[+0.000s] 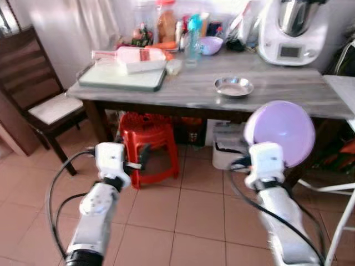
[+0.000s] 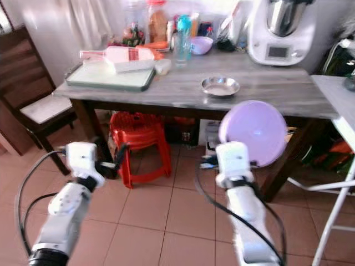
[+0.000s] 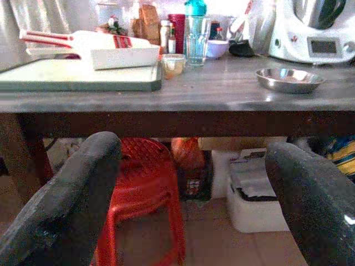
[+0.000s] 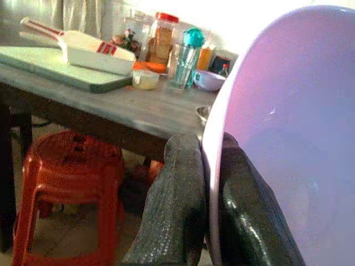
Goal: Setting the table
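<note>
**Plate in the right hand, worktop not yet reached**

I hold the purple plate (image 1: 280,132) in the right hand (image 4: 206,183). Its two fingers are closed on the plate rim, one on each face, and the plate stands on its edge, nearly upright. It is in the air in front of the worktop (image 1: 194,88), above the level of its top, at about 4 o'clock from the small steel dish (image 1: 233,86). The left hand (image 3: 188,188) is wide open and holds nothing; it points at the worktop edge and the red stool (image 1: 148,145) under it.

What can go wrong, in my opinion: the grip is only on a thin part of the rim, so the plate may turn or slip out if I move the arm fast. If I go down without going forward first, the plate may hit the worktop edge. When I lay it flat, it may come down on the steel dish, which is near the free place at 3 o'clock. The far side is crowded with bottles, a blue-capped bottle (image 1: 192,36) and a kitchen machine (image 1: 293,30), so a long reach may knock something over.

About writing: the white box (image 1: 140,59) on the tray at 10 o'clock has red bands, but I cannot read any letters. The display of the machine is too blurred.
</note>
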Controlling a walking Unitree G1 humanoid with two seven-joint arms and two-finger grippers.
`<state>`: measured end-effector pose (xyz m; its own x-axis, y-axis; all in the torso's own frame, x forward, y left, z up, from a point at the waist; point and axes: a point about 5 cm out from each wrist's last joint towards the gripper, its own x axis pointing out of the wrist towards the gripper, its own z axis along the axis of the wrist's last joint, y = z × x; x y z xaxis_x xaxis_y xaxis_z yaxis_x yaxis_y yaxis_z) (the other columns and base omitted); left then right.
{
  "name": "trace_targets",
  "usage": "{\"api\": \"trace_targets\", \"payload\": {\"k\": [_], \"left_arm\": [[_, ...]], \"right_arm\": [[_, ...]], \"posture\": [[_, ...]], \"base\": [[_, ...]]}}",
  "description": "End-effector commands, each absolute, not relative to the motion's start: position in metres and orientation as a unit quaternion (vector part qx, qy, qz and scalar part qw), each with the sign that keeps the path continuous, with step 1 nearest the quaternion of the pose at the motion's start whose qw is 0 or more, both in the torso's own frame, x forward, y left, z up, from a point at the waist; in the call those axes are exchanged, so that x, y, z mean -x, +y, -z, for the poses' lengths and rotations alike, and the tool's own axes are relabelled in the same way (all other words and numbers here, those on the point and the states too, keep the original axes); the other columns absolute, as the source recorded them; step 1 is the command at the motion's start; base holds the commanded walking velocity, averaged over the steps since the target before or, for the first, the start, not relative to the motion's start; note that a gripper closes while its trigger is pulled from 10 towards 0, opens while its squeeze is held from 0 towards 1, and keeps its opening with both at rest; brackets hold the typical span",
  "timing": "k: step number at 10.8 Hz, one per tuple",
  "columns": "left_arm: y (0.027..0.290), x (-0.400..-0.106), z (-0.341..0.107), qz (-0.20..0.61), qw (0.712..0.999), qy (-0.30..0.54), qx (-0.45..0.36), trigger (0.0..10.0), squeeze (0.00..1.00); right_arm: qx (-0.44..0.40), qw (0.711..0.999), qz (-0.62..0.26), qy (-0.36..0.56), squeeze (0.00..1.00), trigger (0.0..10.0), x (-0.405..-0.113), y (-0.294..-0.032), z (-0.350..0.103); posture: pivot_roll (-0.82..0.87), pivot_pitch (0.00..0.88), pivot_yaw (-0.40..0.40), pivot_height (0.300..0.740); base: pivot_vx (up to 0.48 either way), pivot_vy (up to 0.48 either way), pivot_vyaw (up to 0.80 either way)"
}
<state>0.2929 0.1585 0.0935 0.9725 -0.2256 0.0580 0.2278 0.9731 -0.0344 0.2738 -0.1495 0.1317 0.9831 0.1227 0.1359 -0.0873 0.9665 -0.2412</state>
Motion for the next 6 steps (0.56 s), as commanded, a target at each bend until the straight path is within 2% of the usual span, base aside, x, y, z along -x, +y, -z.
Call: {"api": "trace_targets", "payload": {"k": [1,3,6], "left_arm": [[0.1515,-0.2957,-0.0961,0.125,0.991,-0.029,0.023,10.0,0.00],[0.1502,-0.2967,-0.0962,0.126,0.991,-0.030,0.025,10.0,0.00],[0.1480,-0.2982,-0.0961,0.128,0.991,-0.031,0.027,10.0,0.00]], "right_arm": [[0.127,0.988,-0.042,-0.080,0.00,10.0,-0.2754,-0.1563,-0.1355],[0.128,0.987,-0.043,-0.083,0.00,10.0,-0.2774,-0.1569,-0.1370],[0.129,0.987,-0.049,-0.086,0.00,10.0,-0.2800,-0.1555,-0.1379]], "posture": [[-0.01,0.004,0.017,0.740],[-0.01,0.000,0.011,0.740],[-0.01,0.000,0.008,0.740]], "base": [[0.352,0.000,0.00],[0.352,0.000,0.48],[0.355,0.000,0.00]]}}
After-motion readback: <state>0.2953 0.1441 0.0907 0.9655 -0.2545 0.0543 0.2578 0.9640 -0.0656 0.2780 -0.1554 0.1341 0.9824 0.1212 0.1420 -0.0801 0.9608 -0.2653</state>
